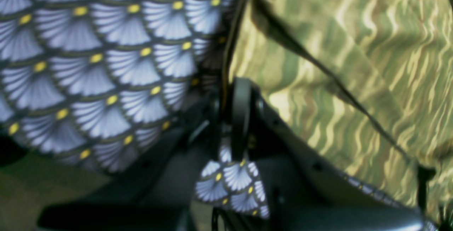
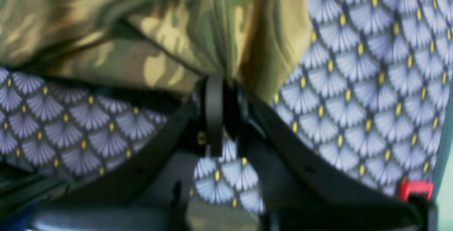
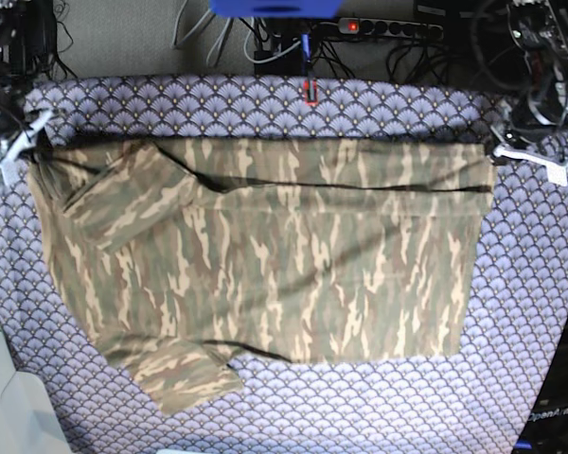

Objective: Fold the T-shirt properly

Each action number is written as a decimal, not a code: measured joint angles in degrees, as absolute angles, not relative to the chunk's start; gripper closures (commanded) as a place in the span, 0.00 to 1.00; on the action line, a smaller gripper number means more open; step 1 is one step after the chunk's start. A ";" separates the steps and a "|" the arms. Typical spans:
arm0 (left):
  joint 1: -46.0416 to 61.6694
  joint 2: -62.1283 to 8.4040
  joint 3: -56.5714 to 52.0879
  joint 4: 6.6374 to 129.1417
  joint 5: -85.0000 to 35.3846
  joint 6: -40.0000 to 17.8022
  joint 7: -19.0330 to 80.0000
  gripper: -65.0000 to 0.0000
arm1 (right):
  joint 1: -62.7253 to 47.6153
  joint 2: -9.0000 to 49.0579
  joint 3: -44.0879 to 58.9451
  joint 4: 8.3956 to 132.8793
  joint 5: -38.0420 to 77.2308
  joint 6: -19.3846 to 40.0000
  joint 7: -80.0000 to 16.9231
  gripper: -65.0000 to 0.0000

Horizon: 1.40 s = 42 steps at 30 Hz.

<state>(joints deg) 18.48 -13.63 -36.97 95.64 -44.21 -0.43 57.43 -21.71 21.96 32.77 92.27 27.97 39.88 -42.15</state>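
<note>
T-shirt (image 3: pixel 265 274): soft, thin cloth in streaky olive, tan, brown and cream camouflage. It lies spread wide across the middle of the tablecloth, lightly rippled, with its far long edge folded over in a narrow band.

Sleeves: one lies folded inward over the shirt's body near my right pincer; the other pokes out past the shirt's near edge onto the tablecloth.

Tablecloth (image 3: pixel 511 312): purple, printed with fan-shaped scallops, each with a small yellow dot. It shows all round the shirt.

My left pincer (image 1: pixel 238 116): at the shirt's far corner, on the base view's right. My dark fingers are pressed together on the shirt's edge, with camouflage cloth rising just beyond them. A patch of tablecloth shows beneath.

My right pincer (image 2: pixel 217 112): at the shirt's opposite far corner. My fingers are closed tight, and the cloth bunches into gathered folds right where they pinch it, lifted a little off the tablecloth.

Red tab (image 3: pixel 309 91): a small red piece beyond the shirt's far edge, on the tablecloth's far border.

Cables (image 3: pixel 265 43): dark and pale cords tangled on the floor beyond the shirt, past the tablecloth.

Power strip (image 3: pixel 388 28): black, with a red switch, lying among those cables.

In the way: my own dark finger frames fill the lower part of both wrist views, which are blurred.
</note>
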 measured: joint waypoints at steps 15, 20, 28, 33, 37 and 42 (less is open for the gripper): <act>19.46 -13.67 -36.99 95.70 -43.97 -0.43 64.18 0.94 | -30.11 20.91 33.63 92.27 30.33 40.03 -35.27 0.95; 20.27 -14.31 -36.97 95.68 -44.10 -0.45 64.55 0.94 | -30.41 20.97 33.78 92.27 30.30 40.03 -34.41 0.95; 21.06 -15.53 -38.81 95.90 -44.21 -0.45 64.99 0.94 | -31.05 20.91 36.84 92.31 30.41 40.03 -34.65 0.95; 21.74 -15.70 -39.90 97.14 -43.99 -0.40 64.99 0.94 | -31.05 20.88 36.71 92.31 30.44 40.03 -34.41 0.95; 22.13 -15.88 -39.88 97.25 -43.99 -0.43 64.95 0.94 | -31.03 20.73 36.58 92.31 30.30 40.03 -34.48 0.95; 22.22 -15.70 -39.88 97.25 -43.97 -0.43 64.93 0.94 | -30.70 19.90 36.58 92.23 30.02 40.01 -35.27 0.95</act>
